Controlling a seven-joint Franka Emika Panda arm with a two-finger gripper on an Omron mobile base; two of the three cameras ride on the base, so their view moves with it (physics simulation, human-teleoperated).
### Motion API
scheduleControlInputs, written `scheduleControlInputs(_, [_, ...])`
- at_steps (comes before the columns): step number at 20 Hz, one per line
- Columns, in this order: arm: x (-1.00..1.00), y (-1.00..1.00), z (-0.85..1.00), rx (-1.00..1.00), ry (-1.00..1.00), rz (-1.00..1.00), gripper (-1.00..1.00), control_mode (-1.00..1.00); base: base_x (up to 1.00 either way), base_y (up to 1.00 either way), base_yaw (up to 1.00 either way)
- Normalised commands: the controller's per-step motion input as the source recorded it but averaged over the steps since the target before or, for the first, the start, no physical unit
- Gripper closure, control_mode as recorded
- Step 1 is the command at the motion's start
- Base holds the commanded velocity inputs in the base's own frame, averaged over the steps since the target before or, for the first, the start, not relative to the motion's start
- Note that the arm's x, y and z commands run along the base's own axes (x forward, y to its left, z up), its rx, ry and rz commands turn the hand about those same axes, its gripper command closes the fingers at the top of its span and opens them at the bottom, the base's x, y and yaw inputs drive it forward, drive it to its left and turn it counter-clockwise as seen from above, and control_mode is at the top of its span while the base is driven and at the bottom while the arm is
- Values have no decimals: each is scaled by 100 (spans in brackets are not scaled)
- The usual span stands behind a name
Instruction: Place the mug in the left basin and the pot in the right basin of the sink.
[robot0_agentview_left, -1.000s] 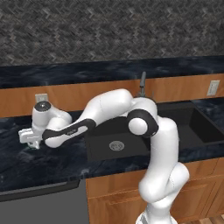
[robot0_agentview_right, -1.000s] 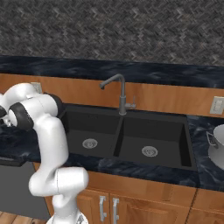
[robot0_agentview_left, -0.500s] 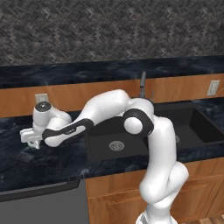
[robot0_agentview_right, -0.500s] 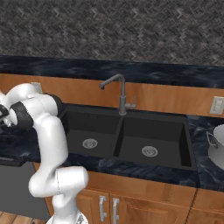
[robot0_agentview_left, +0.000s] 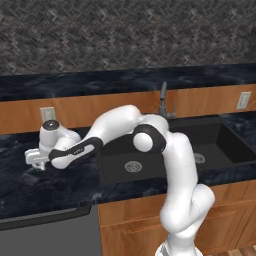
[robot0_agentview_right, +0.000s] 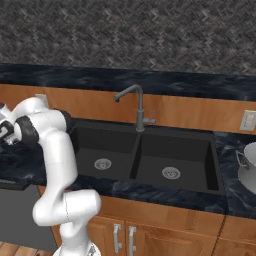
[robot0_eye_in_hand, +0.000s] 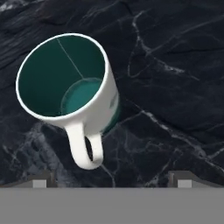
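Note:
The white mug (robot0_eye_in_hand: 70, 87) with its teal inside stands upright on the black marble counter left of the sink, its handle (robot0_eye_in_hand: 85, 151) pointing toward my fingers. My gripper (robot0_eye_in_hand: 111, 180) is open just above it, with one fingertip on each side and nothing between them. In the left base view the gripper (robot0_agentview_left: 35, 161) hangs low over the counter and the hand covers the mug. The black sink has the left basin (robot0_agentview_right: 102, 147) and the right basin (robot0_agentview_right: 175, 157). The pot (robot0_agentview_right: 248, 162) sits on the counter at the far right.
A tall grey faucet (robot0_agentview_right: 137, 107) rises behind the sink's divider. My arm reaches across the left basin (robot0_agentview_left: 120, 155) toward the left counter. A wooden backsplash with wall outlets (robot0_agentview_right: 247, 120) runs behind the counter, and a dark appliance front (robot0_agentview_left: 45, 235) sits below it.
The arm's elbow has drifted slightly to the left. The hand stays over the mug with its jaws as wide as before.

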Motion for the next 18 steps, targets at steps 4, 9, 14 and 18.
scheduleControlInputs(4, [24,38,-17,0,0,0,-100,-100,0,0,0])
scheduleControlInputs(9, [23,37,-17,0,0,0,-100,-100,0,0,0])
scheduleControlInputs(14, [25,23,-16,0,0,0,-100,-100,0,0,0])
scheduleControlInputs(18, [30,16,-16,0,2,0,100,-100,0,0,0])
